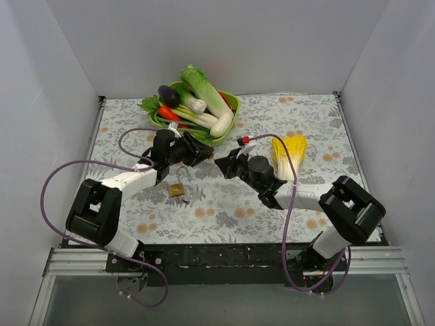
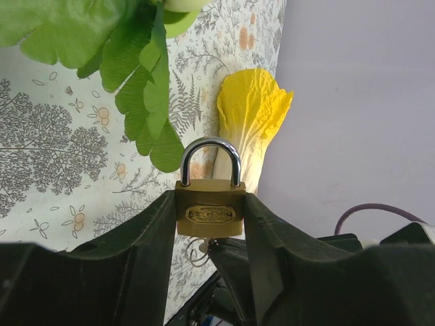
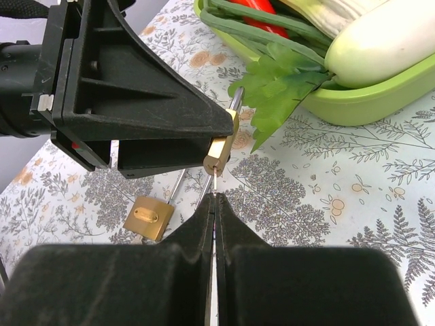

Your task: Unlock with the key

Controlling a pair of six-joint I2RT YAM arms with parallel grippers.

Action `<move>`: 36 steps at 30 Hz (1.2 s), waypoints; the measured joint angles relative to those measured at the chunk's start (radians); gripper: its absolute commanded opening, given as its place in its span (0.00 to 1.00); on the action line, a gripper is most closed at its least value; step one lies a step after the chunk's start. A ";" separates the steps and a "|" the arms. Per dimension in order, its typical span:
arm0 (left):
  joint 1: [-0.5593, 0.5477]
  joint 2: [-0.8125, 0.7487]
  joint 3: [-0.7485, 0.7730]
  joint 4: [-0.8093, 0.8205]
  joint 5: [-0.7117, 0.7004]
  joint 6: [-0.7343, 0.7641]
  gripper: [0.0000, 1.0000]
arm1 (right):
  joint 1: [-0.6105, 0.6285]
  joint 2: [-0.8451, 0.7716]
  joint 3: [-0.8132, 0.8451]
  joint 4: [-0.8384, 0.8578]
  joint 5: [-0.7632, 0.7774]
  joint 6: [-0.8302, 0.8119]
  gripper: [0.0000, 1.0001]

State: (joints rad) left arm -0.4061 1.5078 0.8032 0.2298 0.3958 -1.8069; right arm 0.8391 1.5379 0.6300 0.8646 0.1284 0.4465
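So that its keyhole faces the key point(image 3: 215, 182), pinched by the tightly closed right gripper point(image 3: 215, 204), the padlock point(image 2: 210, 214) is clamped in the part-spread left gripper point(image 2: 210, 198).

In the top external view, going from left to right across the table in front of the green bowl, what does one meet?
brass padlock lying on the table → left gripper → right gripper → yellow cabbage
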 measured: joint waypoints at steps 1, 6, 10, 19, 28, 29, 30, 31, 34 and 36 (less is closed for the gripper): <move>0.001 0.000 -0.004 0.005 -0.004 -0.002 0.00 | 0.000 0.006 0.004 0.000 0.000 0.001 0.01; 0.005 -0.001 -0.017 0.014 -0.019 -0.010 0.00 | 0.002 0.029 0.017 0.002 0.001 0.010 0.01; 0.008 -0.001 -0.025 0.022 -0.031 -0.016 0.00 | 0.009 0.044 0.029 0.002 0.013 0.014 0.01; 0.017 -0.004 -0.031 0.037 -0.058 -0.027 0.00 | 0.024 0.081 0.066 0.004 0.051 0.021 0.01; 0.018 -0.014 -0.043 0.050 -0.072 -0.038 0.00 | 0.027 0.087 0.076 0.004 0.057 0.021 0.01; 0.018 -0.014 -0.043 0.053 -0.074 -0.039 0.00 | 0.027 0.087 0.077 0.004 0.059 0.020 0.01; 0.018 -0.015 -0.043 0.056 -0.075 -0.039 0.00 | 0.027 0.087 0.080 0.003 0.060 0.021 0.01; 0.018 -0.015 -0.043 0.059 -0.076 -0.041 0.00 | 0.027 0.087 0.083 0.002 0.061 0.020 0.01; 0.018 -0.016 -0.043 0.065 -0.082 -0.042 0.00 | 0.027 0.087 0.090 -0.001 0.064 0.020 0.01; 0.018 -0.016 -0.043 0.070 -0.083 -0.042 0.00 | 0.027 0.087 0.095 -0.002 0.066 0.020 0.01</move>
State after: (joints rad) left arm -0.3882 1.4921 0.7601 0.2996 0.3130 -1.8484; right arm 0.8661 1.6253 0.7254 0.8623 0.1947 0.4667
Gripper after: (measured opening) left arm 0.398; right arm 0.022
